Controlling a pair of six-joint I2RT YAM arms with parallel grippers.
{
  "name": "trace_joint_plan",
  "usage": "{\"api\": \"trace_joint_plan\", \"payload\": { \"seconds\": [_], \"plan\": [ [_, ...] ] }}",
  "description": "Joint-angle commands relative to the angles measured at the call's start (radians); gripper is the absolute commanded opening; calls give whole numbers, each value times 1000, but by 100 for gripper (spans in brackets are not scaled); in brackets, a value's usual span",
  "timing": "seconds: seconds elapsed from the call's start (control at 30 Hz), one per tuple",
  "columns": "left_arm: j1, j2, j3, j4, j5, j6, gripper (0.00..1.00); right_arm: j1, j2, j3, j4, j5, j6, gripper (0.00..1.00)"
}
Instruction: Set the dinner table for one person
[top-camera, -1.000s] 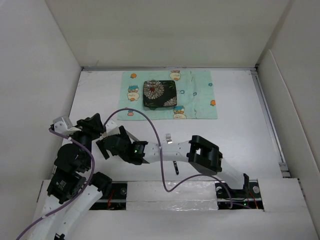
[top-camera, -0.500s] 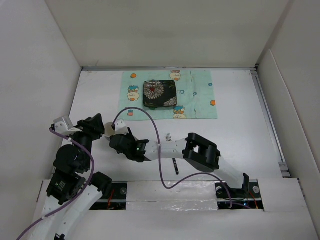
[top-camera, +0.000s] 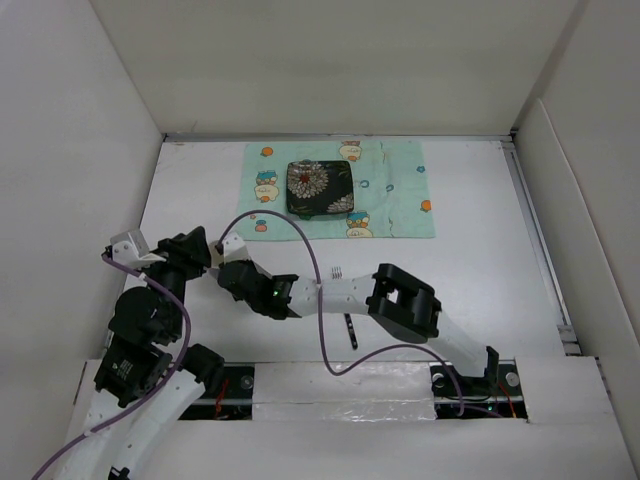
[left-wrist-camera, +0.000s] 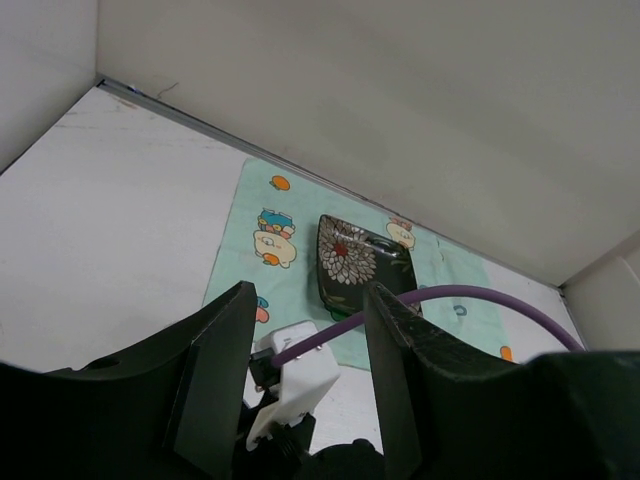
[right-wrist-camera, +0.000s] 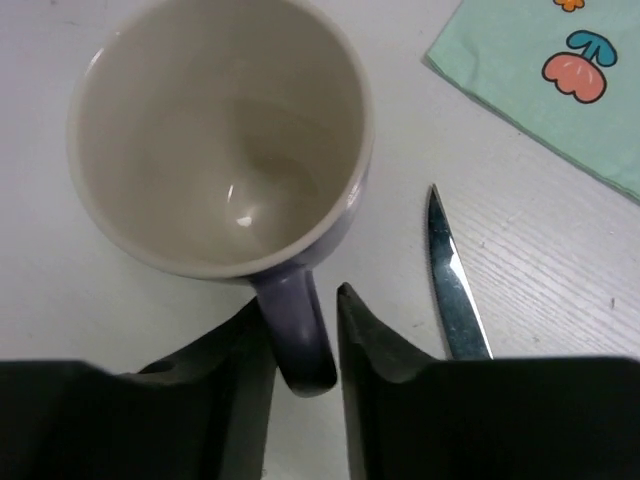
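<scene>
A mug (right-wrist-camera: 220, 140), pale inside and purple outside, stands on the white dinner table (top-camera: 470, 270). My right gripper (right-wrist-camera: 300, 330) is shut on its purple handle (right-wrist-camera: 295, 345), one finger on each side. In the top view the right gripper (top-camera: 228, 272) reaches far left and the mug is hidden beneath the two grippers. My left gripper (top-camera: 195, 250) hovers just left of it. In the left wrist view that gripper (left-wrist-camera: 310, 300) is open and holds nothing; the right arm's white wrist mount and purple cable (left-wrist-camera: 450, 297) show between its fingers.
A knife blade (right-wrist-camera: 455, 285) lies on the table just right of the mug. A dark floral dish (top-camera: 319, 188) sits on the mint cartoon cloth (top-camera: 400, 200) at the back. A black-handled utensil (top-camera: 350, 330) lies near the arm bases. White panels wall the table.
My right gripper has moved left and forward to the mug, and its jaws have closed from wide open onto the handle. The left gripper has stayed put.
</scene>
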Motion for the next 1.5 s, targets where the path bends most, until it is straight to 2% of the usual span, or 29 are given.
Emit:
{"api": "trace_joint_plan", "payload": {
  "seconds": [0.0,0.03,0.07,0.23,0.33,0.43,0.57,0.6,0.67,0.7,0.83,0.93,1.07,1.3,1.37,1.47],
  "plan": [
    [1,14,-5,44,4,12,44,-7,-14,33,79,-35,-16,20],
    [1,15,-4,41,4,10,44,-7,-17,30,81,-39,-16,13],
    [1,12,-5,44,4,12,44,-7,-26,27,82,-44,-20,0],
    [1,18,-5,38,-4,12,44,-7,-133,-33,185,-68,-81,0],
    [1,27,-7,40,-10,15,44,-53,-239,-61,214,-104,-105,0],
    [1,43,-2,29,-7,10,43,-142,-357,-137,260,-150,-105,0],
    [1,52,-4,35,-7,17,43,-299,-465,-248,280,-121,-109,0],
    [1,52,-4,33,-4,17,43,-382,-482,-266,280,-125,-106,0],
    [1,55,-8,44,-4,23,43,-470,-511,-312,288,-110,-105,0],
    [1,58,-7,44,-1,24,43,-560,-514,-323,286,-115,-102,0],
    [1,76,-7,47,-4,30,43,-759,-481,-300,260,-125,-98,0],
    [1,87,-5,40,-9,30,43,-875,-399,-220,227,-153,-111,0],
    [1,89,-10,49,-21,37,43,-964,-272,-76,154,-173,-141,0],
    [1,96,-13,62,-15,46,43,-1025,-71,148,81,-188,-178,0],
    [1,98,-14,67,-15,49,43,-1038,1,255,32,-197,-183,0],
    [1,106,-13,63,-21,49,43,-1047,32,301,21,-196,-183,0]
  ]
}}
